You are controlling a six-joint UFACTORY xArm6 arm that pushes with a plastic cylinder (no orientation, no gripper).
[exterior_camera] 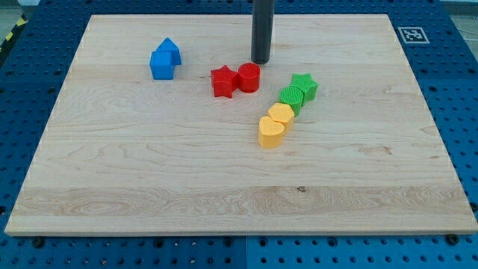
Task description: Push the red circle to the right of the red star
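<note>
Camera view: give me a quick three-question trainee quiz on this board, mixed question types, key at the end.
1. True or false: the red circle touches the red star on the star's side toward the view's right.
2. Where is my tip? A) just above the red circle, toward the view's top B) left of the blue blocks C) between the yellow blocks
3. Fill in: the blocks nearest the yellow pair are coloured ____.

Key: 1 true. 2 A. 3 green: the green blocks sit up and to the right of the yellow ones.
</note>
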